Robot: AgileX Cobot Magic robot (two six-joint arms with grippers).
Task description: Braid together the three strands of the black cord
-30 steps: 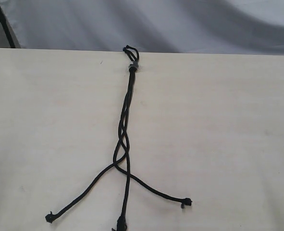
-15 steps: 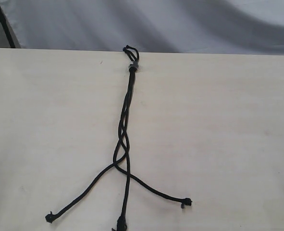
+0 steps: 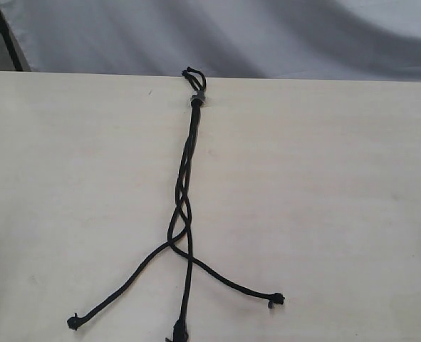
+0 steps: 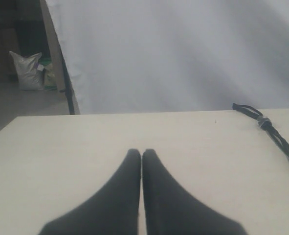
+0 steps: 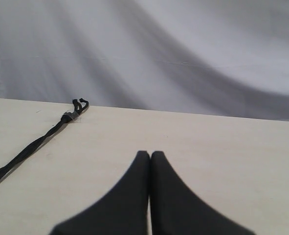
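Left pincer and right pincer, both pressed together, point low across the table, flanking the black cord.

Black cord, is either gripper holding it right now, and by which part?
Nothing is held. The left gripper and right gripper are both shut on nothing, and the black cord lies loose on the table.

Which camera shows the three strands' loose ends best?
The exterior view: the three strands splay apart below the braided stretch, all tips visible, the middle one at the frame edge. Both wrist views show only the black cord near its loop.
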